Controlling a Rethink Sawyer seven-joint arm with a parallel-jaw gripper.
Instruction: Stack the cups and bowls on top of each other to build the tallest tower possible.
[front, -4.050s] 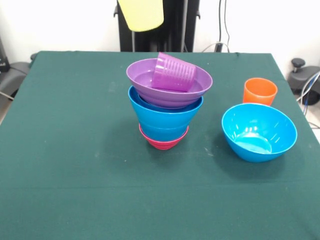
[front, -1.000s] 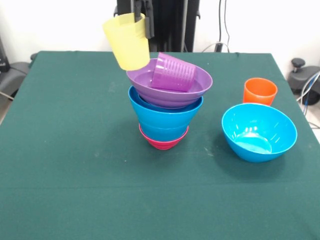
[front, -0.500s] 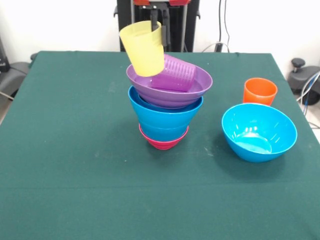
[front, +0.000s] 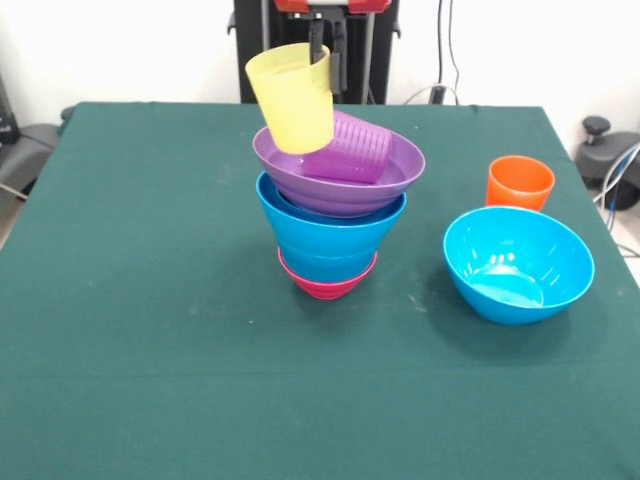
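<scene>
Yellow cup (front: 292, 97), gripped at rim in jaws, has swung in over purple bowl (front: 338, 172) atop tower (front: 330, 235) – prob about to drop it.

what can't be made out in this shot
- Front view, the only one: the pincer grips the yellow cup by its rim; the arm above is cut by the top edge.
- Purple cup's mouth: hidden behind the yellow cup.
- How many blue bowls are nested: only rims show.
- Magenta bowl's inside: covered by the stack.
</scene>
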